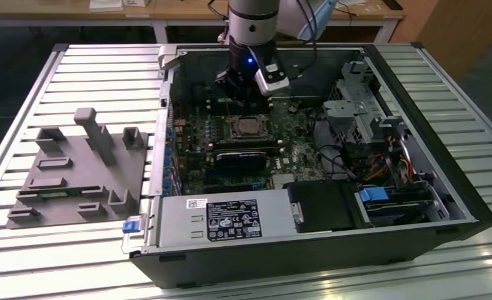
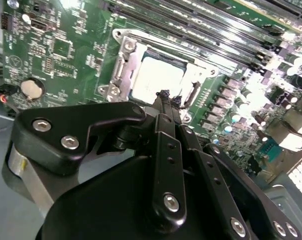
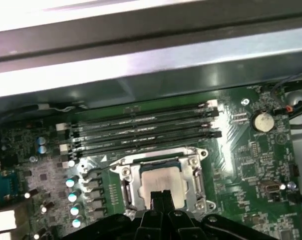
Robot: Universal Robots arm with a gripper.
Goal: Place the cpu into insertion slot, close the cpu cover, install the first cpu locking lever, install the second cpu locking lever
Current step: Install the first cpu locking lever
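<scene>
The gripper [image 3: 160,196] hung pinched shut on nothing (as far as I could see), directly over one edge of the cpu [image 3: 158,179], seated in the insertion slot [image 3: 122,171] beneath the lowered cpu cover [image 3: 192,172].

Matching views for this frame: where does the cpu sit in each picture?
Exterior view: the cpu lies on the motherboard near the middle of the open case.
Second wrist view: the cpu sits between the fingers and the memory slots.
First wrist view: the cpu, again between fingers and memory slots.
Shared landmark: the silvery cpu cover framing it.
</scene>
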